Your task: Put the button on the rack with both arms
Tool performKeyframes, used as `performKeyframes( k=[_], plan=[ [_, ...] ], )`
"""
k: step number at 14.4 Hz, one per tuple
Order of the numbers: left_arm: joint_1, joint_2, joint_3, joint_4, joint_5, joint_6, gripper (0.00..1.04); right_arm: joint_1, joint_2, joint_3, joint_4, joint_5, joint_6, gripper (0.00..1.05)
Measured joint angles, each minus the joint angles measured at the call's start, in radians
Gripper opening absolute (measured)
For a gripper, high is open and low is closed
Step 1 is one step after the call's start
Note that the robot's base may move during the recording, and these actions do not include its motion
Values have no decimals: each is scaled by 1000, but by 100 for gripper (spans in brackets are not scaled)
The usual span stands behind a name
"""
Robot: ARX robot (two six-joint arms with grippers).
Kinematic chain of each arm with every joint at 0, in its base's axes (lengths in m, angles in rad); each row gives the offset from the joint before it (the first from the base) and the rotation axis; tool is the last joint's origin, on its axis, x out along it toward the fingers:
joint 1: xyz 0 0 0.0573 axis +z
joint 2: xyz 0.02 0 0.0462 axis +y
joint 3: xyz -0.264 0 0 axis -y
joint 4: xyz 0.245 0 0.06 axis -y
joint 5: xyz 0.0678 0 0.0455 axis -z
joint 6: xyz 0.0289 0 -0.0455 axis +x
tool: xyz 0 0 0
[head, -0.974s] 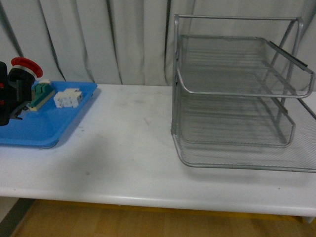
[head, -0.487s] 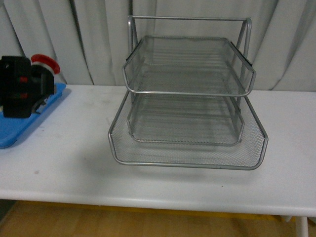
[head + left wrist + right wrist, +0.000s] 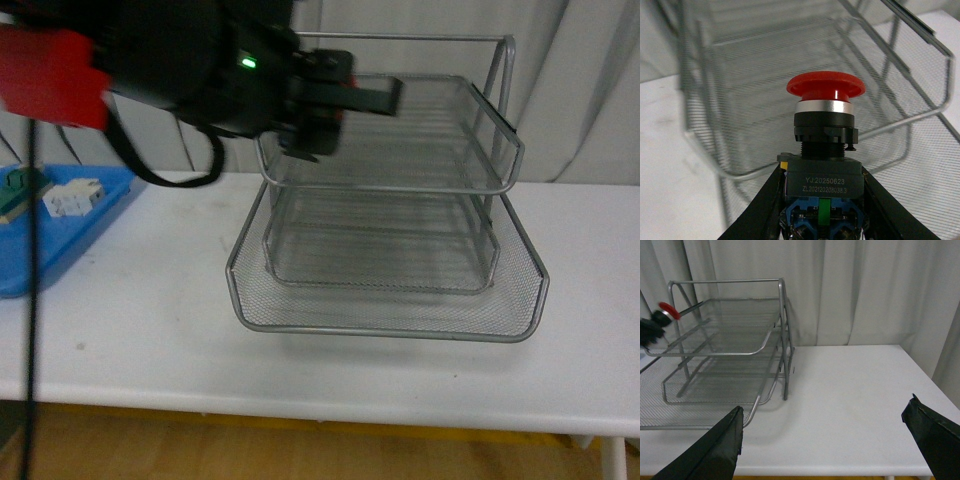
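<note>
The button (image 3: 824,89) has a red mushroom cap on a black and blue body. My left gripper (image 3: 822,202) is shut on its body, cap pointing into the silver wire rack (image 3: 920,117), at the front rim of the top tray. In the front view the black left arm (image 3: 200,60) fills the upper left, its gripper (image 3: 345,98) over the rack's (image 3: 390,325) top tray; the button is hidden there. The right wrist view shows the red cap (image 3: 668,310) beside the rack (image 3: 730,352). My right gripper (image 3: 825,440) is open and empty above the table to the rack's right.
A flat blue tray (image 3: 60,255) at the table's left holds a white blocky part (image 3: 70,198) and a green and beige block (image 3: 15,188). The white table (image 3: 400,385) carries the rack. Grey curtains (image 3: 855,290) hang behind.
My left arm has swung up and to the right from over the blue tray to the rack's top tray, still holding the button. The front view has shifted towards the rack.
</note>
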Motion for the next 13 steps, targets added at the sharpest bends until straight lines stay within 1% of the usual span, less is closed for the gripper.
performKeyframes(
  k=[2, 4, 5, 6, 9, 10, 11, 13],
  plan=[
    [-83, 121, 73, -37, 28, 21, 36, 0, 0, 0, 0, 0, 0, 98],
    [-121, 229, 107, -76, 60, 40, 36, 0, 0, 0, 0, 0, 0, 98],
    [-132, 290, 189, -126, 67, 58, 36, 0, 0, 0, 0, 0, 0, 98],
    [-121, 362, 275, -189, 66, 69, 36, 0, 0, 0, 0, 0, 0, 98],
    [-95, 419, 351, -236, 61, 67, 36, 0, 0, 0, 0, 0, 0, 98],
    [-93, 420, 363, -240, 60, 60, 40, 0, 0, 0, 0, 0, 0, 98],
    [-89, 420, 364, -236, 63, 47, 54, 0, 0, 0, 0, 0, 0, 98],
    [-89, 412, 345, -216, 71, 36, 70, 0, 0, 0, 0, 0, 0, 98]
  ],
)
